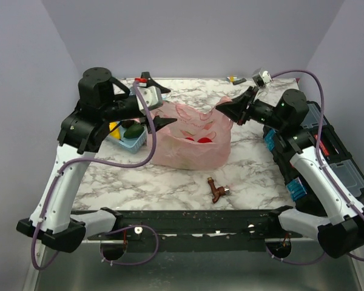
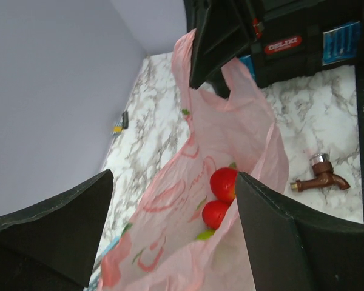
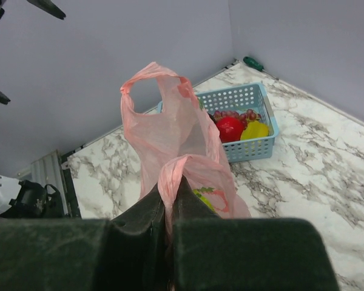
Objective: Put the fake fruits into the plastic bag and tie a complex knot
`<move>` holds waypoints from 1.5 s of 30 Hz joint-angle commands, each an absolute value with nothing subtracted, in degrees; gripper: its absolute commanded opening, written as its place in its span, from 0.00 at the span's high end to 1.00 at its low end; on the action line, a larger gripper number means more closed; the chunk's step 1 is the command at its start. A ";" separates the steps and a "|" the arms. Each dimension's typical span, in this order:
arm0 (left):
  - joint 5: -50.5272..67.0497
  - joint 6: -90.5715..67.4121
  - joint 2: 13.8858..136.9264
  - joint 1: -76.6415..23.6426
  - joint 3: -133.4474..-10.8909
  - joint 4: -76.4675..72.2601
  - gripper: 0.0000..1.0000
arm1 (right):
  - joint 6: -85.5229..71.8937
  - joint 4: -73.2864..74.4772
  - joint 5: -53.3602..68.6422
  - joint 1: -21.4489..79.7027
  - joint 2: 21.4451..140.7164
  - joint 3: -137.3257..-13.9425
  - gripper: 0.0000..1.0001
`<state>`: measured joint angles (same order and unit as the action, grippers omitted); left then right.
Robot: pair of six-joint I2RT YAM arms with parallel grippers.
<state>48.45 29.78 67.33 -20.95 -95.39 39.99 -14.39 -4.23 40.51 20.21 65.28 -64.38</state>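
Observation:
The pink plastic bag (image 1: 194,138) stands open mid-table. Two red fake fruits (image 2: 223,182) and a green one (image 2: 205,234) lie inside it. My left gripper (image 1: 165,107) hovers open over the bag's left side, holding nothing; in its wrist view the bag (image 2: 182,200) fills the gap between its fingers. My right gripper (image 1: 221,108) is shut on one bag handle (image 3: 171,173) and holds it up. The other handle (image 3: 151,79) stands as a free loop, and no knot is in view. More fake fruits, red (image 3: 229,128), yellow (image 3: 255,130) and purple (image 3: 233,114), lie in the blue basket (image 3: 255,150).
The blue basket (image 1: 133,145) sits just left of the bag, under my left arm. A brass tap (image 1: 218,190) lies in front of the bag. A black toolbox (image 1: 330,148) lines the right edge. Small tools (image 1: 147,79) lie along the back wall.

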 commanded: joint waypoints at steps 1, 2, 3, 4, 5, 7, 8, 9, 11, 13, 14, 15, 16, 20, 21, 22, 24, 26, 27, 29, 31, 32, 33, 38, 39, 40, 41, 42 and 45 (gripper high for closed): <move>46.91 28.50 71.80 -28.23 -97.23 34.08 0.20 | -10.04 -1.98 42.30 20.58 63.41 -66.45 0.92; 46.88 29.19 72.89 -29.72 -98.10 33.84 0.20 | -9.07 -1.58 42.56 20.60 63.20 -66.45 0.91; 46.75 30.47 74.31 -30.89 -98.98 33.91 0.21 | -8.32 -1.03 42.86 20.65 62.98 -66.39 0.90; 46.11 31.55 75.49 -32.21 -100.09 34.04 0.21 | -7.46 -0.61 43.20 20.65 62.78 -66.28 0.89; 45.41 32.78 77.05 -33.15 -101.09 34.27 0.22 | -6.84 -0.13 43.32 20.65 62.63 -66.24 0.89; 43.31 34.67 79.65 -35.15 -102.51 34.63 0.22 | -5.83 1.37 43.85 20.66 62.42 -66.26 0.86; 42.46 34.92 80.65 -36.00 -102.88 34.27 0.22 | -5.31 2.04 44.26 20.65 62.26 -66.34 0.82; 42.20 34.59 81.58 -36.71 -103.22 33.58 0.22 | -4.99 2.31 44.89 20.65 62.07 -66.40 0.79; 42.26 34.24 82.93 -37.79 -103.14 32.19 0.22 | -4.45 3.04 45.88 20.67 61.61 -66.49 0.76; 41.67 32.90 83.86 -38.64 -102.47 29.73 0.22 | -4.07 3.65 46.22 20.65 61.24 -66.61 0.75; 41.66 32.36 84.58 -38.83 -102.32 28.79 0.22 | -4.04 3.77 46.34 20.65 61.02 -66.69 0.75; 41.74 31.76 85.19 -38.97 -102.23 28.26 0.22 | -4.04 3.92 46.51 20.70 60.78 -66.77 0.75; 42.13 30.88 85.77 -39.02 -102.31 27.73 0.22 | -4.21 4.00 46.65 20.65 60.66 -66.84 0.75; 44.44 26.64 86.53 -39.02 -100.36 24.96 0.20 | -6.57 3.22 46.49 20.65 59.94 -67.51 0.63; 45.49 25.35 86.24 -39.11 -99.42 24.01 0.18 | -7.20 3.17 46.36 20.65 59.88 -67.74 0.56; 46.18 24.20 85.88 -39.19 -97.94 22.79 0.15 | -7.70 3.16 46.24 20.66 59.83 -67.91 0.54; 47.12 20.80 85.01 -39.40 -94.92 19.23 0.09 | -8.86 3.23 46.14 20.59 59.96 -67.94 0.55; 47.46 15.76 84.55 -39.46 -92.28 14.49 0.04 | -9.50 3.34 46.45 20.65 60.41 -67.68 0.68; 47.57 12.83 84.50 -39.40 -91.13 11.87 0.02 | -9.69 3.34 46.57 20.65 60.62 -67.59 0.72; 49.39 7.73 84.38 -39.42 -88.73 7.11 0.01 | -10.49 3.06 46.50 20.65 60.66 -67.37 0.75; 50.36 1.65 83.73 -39.55 -85.18 -0.02 0.01 | -11.83 2.05 46.34 20.64 60.41 -67.26 0.73; 50.07 -2.40 83.31 -39.55 -83.24 -3.90 0.01 | -12.55 1.54 46.20 20.65 60.21 -67.31 0.72; 49.69 -5.28 83.01 -39.54 -81.12 -7.79 0.01 | -13.21 1.20 45.93 20.65 60.03 -67.32 0.71; 43.82 -12.48 81.28 -40.63 -74.30 -17.38 0.01 | -15.31 -0.69 44.17 20.65 59.94 -67.28 0.69; 42.22 -12.45 81.07 -41.16 -73.58 -17.86 0.01 | -15.46 -1.34 44.05 20.69 60.02 -67.07 0.69; 40.90 -12.03 80.66 -41.88 -72.85 -18.35 0.01 | -15.50 -1.53 43.95 20.65 60.01 -66.91 0.69; 39.52 -11.62 80.14 -42.43 -72.33 -18.92 0.01 | -15.67 -1.94 43.73 20.62 59.94 -66.53 0.68; 38.48 -11.52 79.69 -43.06 -71.64 -19.86 0.01 | -15.79 -2.37 43.28 20.63 59.81 -66.14 0.68; 36.25 -9.81 78.83 -45.28 -70.88 -21.53 0.01 | -16.47 -3.61 42.68 20.65 59.68 -65.33 0.68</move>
<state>41.91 -9.23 82.08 -42.26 -71.77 -14.24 -14.79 -0.19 44.31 20.29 60.64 -66.46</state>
